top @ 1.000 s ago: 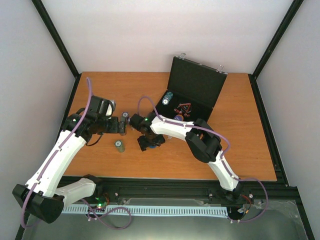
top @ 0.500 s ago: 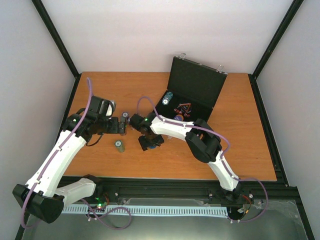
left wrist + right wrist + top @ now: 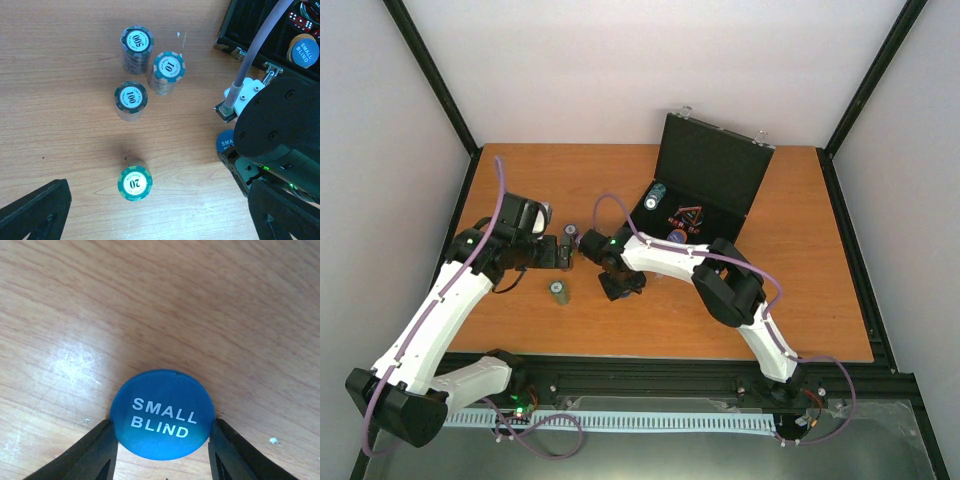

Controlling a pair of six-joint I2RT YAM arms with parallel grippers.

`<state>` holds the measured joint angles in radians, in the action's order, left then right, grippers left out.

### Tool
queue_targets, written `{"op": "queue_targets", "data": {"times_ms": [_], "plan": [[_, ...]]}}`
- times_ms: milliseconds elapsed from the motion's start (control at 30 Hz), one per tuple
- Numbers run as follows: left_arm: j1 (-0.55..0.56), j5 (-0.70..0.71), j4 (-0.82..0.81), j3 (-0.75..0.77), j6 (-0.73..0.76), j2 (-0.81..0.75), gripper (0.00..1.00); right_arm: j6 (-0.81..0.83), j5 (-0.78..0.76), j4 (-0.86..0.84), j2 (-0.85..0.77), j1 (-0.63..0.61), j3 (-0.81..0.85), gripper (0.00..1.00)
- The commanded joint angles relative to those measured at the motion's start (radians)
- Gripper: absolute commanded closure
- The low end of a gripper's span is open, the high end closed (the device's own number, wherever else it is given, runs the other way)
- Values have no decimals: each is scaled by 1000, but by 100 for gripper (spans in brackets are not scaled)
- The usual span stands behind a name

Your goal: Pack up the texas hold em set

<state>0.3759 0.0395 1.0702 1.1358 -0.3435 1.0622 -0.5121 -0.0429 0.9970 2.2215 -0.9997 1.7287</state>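
Observation:
The black case (image 3: 712, 172) of the texas hold em set lies open at the back with its lid upright. A chip stack (image 3: 655, 196) and a red-black triangle (image 3: 686, 214) sit inside it. My right gripper (image 3: 162, 429) points down at the table, its fingers touching both edges of a blue SMALL BLIND disc (image 3: 162, 412). Under my open left gripper (image 3: 155, 220) stands a "20" chip stack (image 3: 135, 182). Beyond it are the "100" (image 3: 131, 97), "10" (image 3: 168, 67) and "500" (image 3: 136, 42) stacks.
A second blue disc (image 3: 305, 52) and red dice (image 3: 302, 21) lie in the case near its silver clasp (image 3: 270, 74). The right arm's wrist (image 3: 280, 130) sits close to my left gripper. Black frame posts (image 3: 438, 75) border the wooden table (image 3: 800, 290).
My right gripper's jaws have narrowed onto the blue disc. The left arm has barely moved.

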Motion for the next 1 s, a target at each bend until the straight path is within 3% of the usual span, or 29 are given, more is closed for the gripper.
{"op": "queue_targets", "data": {"times_ms": [0, 467, 967], "plan": [[-1, -4, -3, 6, 2, -18, 0, -2, -78, 49, -4, 0, -29, 50], [0, -15, -4, -1, 0, -24, 0, -25, -160, 118, -122, 42, 29, 49], [-2, -17, -13, -4, 3, -9, 0, 41, -268, 101, -169, 246, 34, 48]]}}
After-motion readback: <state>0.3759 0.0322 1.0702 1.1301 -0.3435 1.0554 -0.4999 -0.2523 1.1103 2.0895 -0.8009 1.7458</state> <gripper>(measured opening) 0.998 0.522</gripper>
